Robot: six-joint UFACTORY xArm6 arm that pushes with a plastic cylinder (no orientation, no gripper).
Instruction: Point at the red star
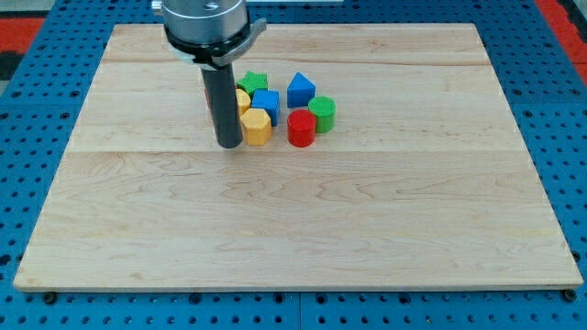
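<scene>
Pale wooden board [293, 229] nearest; on it my tip [228, 145], a bare rod end gripping nothing, against yellow hexagonal block [257, 126]; red round block [301, 127] just right of that, beside green cylinder [322, 113]

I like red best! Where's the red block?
The red block sits in the cluster's lower right, beside the green cylinder, with a yellow block then my tip to the view's left.
</scene>
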